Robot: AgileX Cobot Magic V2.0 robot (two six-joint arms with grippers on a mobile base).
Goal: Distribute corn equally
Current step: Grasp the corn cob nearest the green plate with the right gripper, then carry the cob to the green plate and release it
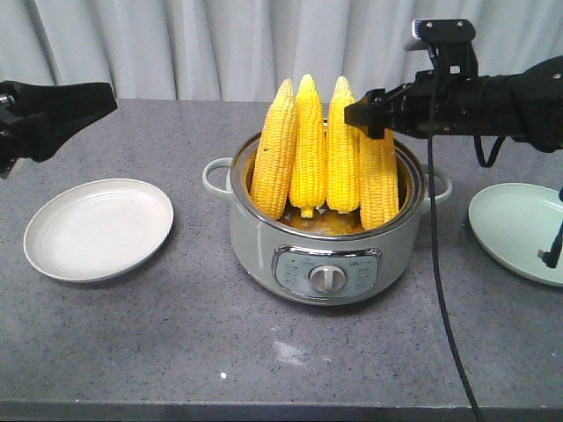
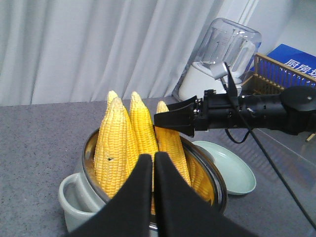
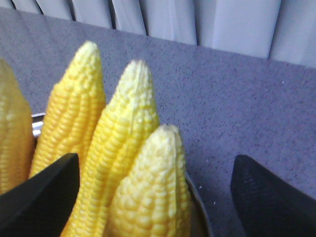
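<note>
Several yellow corn cobs stand upright, tips up, in a pale green electric pot at the table's middle. My right gripper hovers at the top of the rightmost cob. In the right wrist view that gripper is open, with the nearest cob's tip between its fingers and untouched. My left gripper hangs shut and empty above the table's far left. The left wrist view shows its shut gripper in front of the corn.
A white plate lies left of the pot and a pale green plate lies to its right. Beyond the table's right end stand a blender and a wooden rack. A black cable hangs from the right arm.
</note>
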